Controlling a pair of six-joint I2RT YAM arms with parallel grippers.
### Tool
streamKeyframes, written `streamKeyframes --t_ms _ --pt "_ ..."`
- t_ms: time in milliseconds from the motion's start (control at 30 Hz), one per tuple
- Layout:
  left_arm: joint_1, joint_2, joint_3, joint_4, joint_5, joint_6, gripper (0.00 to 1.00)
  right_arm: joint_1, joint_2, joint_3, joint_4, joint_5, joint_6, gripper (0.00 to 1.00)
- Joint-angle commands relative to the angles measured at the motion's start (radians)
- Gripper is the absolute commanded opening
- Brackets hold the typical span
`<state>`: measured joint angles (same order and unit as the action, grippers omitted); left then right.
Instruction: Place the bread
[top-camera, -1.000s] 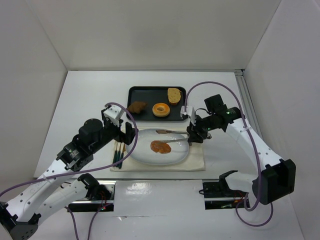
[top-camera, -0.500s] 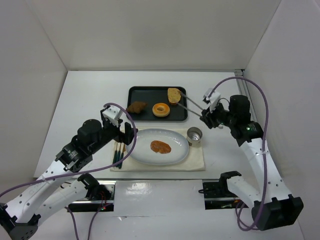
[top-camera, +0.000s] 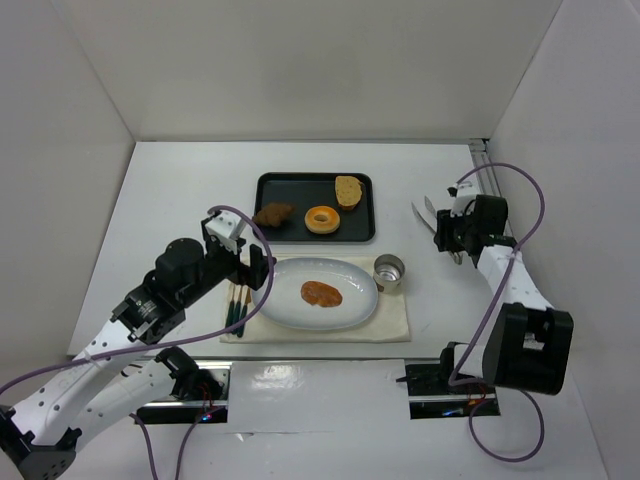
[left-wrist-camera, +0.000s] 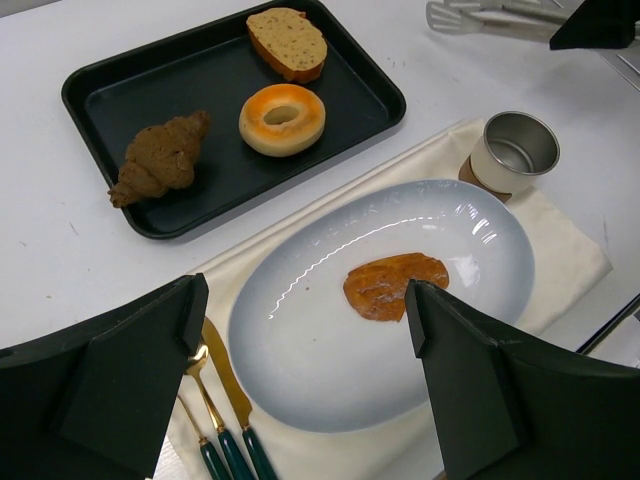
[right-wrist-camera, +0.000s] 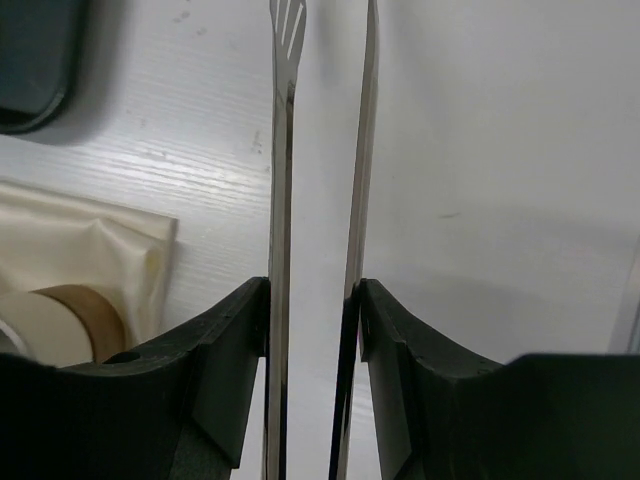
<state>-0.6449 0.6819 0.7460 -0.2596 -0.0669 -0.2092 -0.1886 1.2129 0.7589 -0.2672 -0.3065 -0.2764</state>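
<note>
Found the bread (top-camera: 321, 293) lying flat near the middle of the white oval plate (top-camera: 290, 312), clear of its rim. Noted plate resting on cream cloth (top-camera: 395, 322), with metal cup (top-camera: 389, 270) just beside its right end. Logged left fingers (left-wrist-camera: 150, 370) spread wide above the plate's left side, gripping nothing. Logged right fingers (right-wrist-camera: 225, 340) pinching metal tongs (right-wrist-camera: 285, 150) over bare worktop (top-camera: 180, 200), right of the black tray (top-camera: 300, 190), well apart from the bread.

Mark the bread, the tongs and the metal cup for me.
bread (left-wrist-camera: 395, 285): left wrist view, centre of its glossy top.
tongs (right-wrist-camera: 283, 200): right wrist view, left blade, mid-length.
metal cup (left-wrist-camera: 497, 178): left wrist view, outer wall below the rim.
</note>
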Motion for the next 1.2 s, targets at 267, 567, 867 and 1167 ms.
streamKeyframes --t_ms 267,567,867,1167 --pt "-0.002 0.004 -0.019 0.051 -0.019 0.014 1.00 -0.002 0.217 0.059 0.099 0.168 0.071 0.52" --pt "-0.002 0.013 -0.019 0.051 -0.028 0.024 1.00 -0.002 0.323 0.099 0.020 0.170 0.028 0.65" --pt "-0.002 0.013 -0.019 0.051 -0.037 0.024 1.00 -0.035 0.297 0.099 -0.023 0.120 0.019 0.88" --pt "-0.002 0.004 -0.037 0.062 -0.024 0.033 1.00 -0.072 -0.081 0.099 -0.024 0.181 0.115 1.00"
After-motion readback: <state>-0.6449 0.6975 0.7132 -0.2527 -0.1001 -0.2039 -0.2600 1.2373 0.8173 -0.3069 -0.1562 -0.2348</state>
